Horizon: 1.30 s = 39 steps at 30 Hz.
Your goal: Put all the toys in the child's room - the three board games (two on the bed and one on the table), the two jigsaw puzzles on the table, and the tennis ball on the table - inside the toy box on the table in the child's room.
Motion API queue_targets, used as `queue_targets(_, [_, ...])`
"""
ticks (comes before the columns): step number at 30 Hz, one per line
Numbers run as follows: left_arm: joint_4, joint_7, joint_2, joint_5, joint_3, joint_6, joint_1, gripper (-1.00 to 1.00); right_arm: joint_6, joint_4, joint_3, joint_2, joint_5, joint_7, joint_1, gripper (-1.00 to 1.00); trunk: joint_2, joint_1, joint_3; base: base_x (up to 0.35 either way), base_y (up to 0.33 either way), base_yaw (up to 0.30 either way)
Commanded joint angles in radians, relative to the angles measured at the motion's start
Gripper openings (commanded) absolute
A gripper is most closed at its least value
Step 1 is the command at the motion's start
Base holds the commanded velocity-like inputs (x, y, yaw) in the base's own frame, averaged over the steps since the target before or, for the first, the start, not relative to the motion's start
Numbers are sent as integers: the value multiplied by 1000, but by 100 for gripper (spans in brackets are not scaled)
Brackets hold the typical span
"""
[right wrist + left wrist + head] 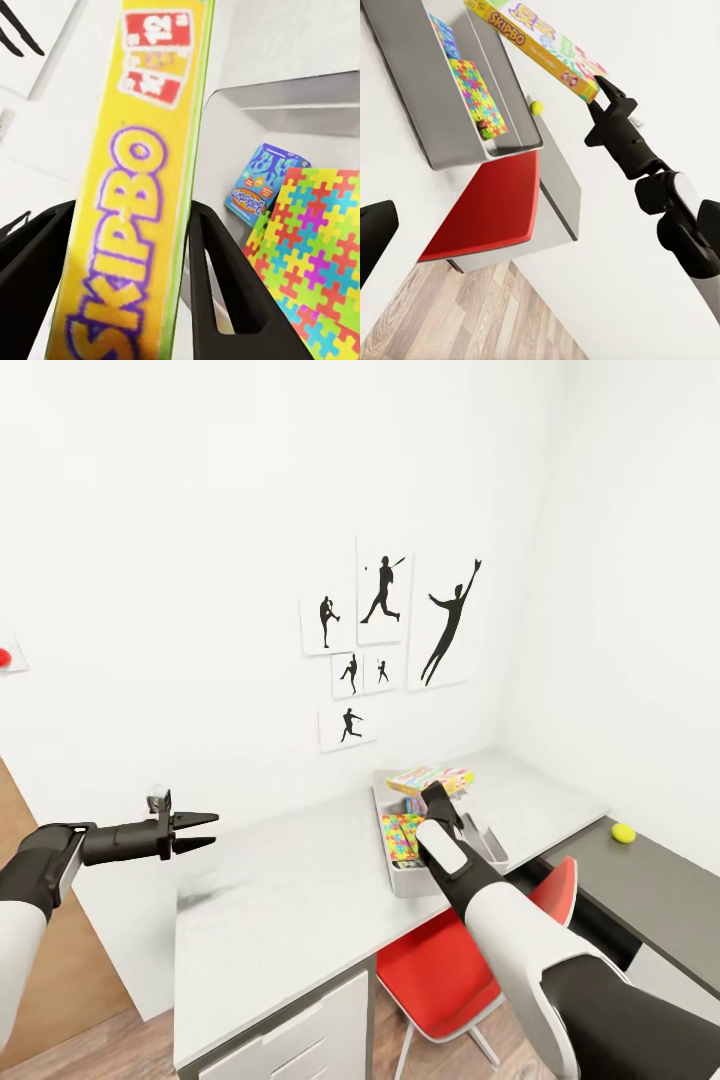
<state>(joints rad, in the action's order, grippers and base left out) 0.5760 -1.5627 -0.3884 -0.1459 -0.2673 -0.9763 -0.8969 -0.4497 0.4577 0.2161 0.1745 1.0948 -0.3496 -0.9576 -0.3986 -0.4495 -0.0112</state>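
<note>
Right gripper [436,796] clamped on a thin rectangular board game box [430,780] with a yellow edge lettered SKIP-BO and bright cartoon print, dark fingers [225,285] pressed against its two broad faces, box held in the air above the far end of the plain grey toy box [400,880] with low sloping walls. Inside that bin: a multicolour jigsaw puzzle mat [319,247] of yellow, pink, blue and green interlocking pieces, leaning against a wall, and just beside it a smaller blue cartoon-printed game box [262,184], touching or nearly so. Bin standing on the pale grey top of the long table [290,900] with white drawers, near the corner of the white-walled room. Small yellow-green tennis ball [623,832] resting on a darker grey surface [650,880] to the right, well apart from the bin. Red-seated chair [450,970] tucked partly under the table edge below the bin. Left gripper [196,832] hovering over the near left part of the tabletop, jaws parted, nothing between them. Black sports silhouette pictures [390,640] on the wall behind; wood-plank floor [487,315] below the table.
</note>
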Motion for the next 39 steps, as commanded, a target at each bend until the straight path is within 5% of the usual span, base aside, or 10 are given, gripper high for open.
queue_targets(1, [1, -8, 0, -11, -4, -10, 0, 100, -5, -1, 5, 0, 3, -5, -2, -100, -1, -1, -1, 0, 0, 0])
queue_targets(8, [1, -8, 0, -11, -3, -10, 0, 100, -5, -4, 5, 0, 4, -5, -3, -100, -1, -1, -1, 0, 0, 0])
queue_targets(9, [1, -8, 0, -11, -3, -10, 0, 100, -5, -4, 5, 0, 4, -5, -3, 100, -1, -1, -1, 0, 0, 0])
queue_targets(31, [1, -8, 0, -11, -3, -10, 0, 100, 0, 15, 5, 0, 4, -7, -3, 100, -1, -1, -1, 0, 0, 0])
queue_targets(35, [1, -8, -2, -11, -3, -10, 0, 100, 52, 122, 7, 0, -2, -5, 0, 100, -1, -1, -1, 0, 0, 0])
queue_targets(39, [1, -8, -3, -11, -3, -10, 0, 100, 260, 370, 4, 0, -8, -18, 10, 100, -1, -1, -1, 0, 0, 0])
